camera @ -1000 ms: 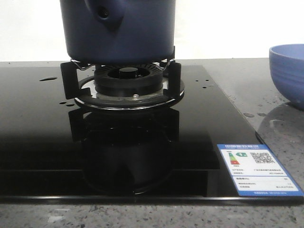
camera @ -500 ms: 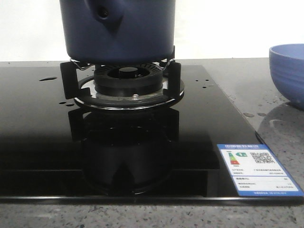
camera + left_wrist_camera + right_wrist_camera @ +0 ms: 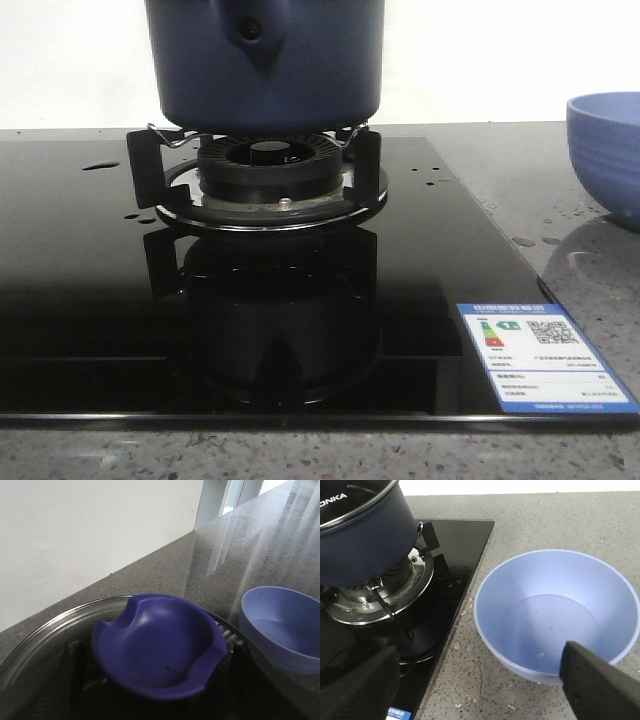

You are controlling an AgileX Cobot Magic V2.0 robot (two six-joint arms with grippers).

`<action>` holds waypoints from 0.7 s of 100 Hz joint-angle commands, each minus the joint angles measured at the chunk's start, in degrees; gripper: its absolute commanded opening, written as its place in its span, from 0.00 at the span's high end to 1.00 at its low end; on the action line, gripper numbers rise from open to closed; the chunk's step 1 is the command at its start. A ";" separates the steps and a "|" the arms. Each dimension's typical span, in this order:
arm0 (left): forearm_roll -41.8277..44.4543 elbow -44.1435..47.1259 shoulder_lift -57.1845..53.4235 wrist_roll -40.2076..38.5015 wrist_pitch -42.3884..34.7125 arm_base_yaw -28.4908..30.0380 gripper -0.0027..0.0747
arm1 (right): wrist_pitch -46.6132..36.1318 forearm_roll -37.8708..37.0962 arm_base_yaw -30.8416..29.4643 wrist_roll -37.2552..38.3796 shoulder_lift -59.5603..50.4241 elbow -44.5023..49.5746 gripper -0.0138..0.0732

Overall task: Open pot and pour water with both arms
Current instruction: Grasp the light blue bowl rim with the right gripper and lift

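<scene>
- Large dark navy-blue cylindrical matte pot (image 3: 265, 60) now sits further right than half a second ago; its pointed handle socket has moved right too
- Pot is over the round black gas burner with wire supports (image 3: 270, 170) on the black glass cooktop (image 3: 80, 300); can't tell if the base touches the wires
- Glass lid with steel rim (image 3: 30, 640) looks still on the pot, so opening not done
- Left hand: wrist view is right over the lid's dark blue saddle-shaped knob (image 3: 160, 655); fingers too blurred, cannot tell its grip
- Right hand (image 3: 480, 652) is spread wide apart, empty, above the light blue ribbed bowl (image 3: 555, 615) on the grey stone table (image 3: 590, 270)
- Water drops (image 3: 522, 241) lie on the table beside the bowl
- Likely the pull on the knob drags the whole pot; risk of it slipping off the supports
</scene>
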 commanded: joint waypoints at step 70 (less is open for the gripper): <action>-4.81 -3.63 -3.40 1.37 2.65 1.60 0.52 | -3.08 1.11 0.06 -0.36 0.60 -2.17 0.16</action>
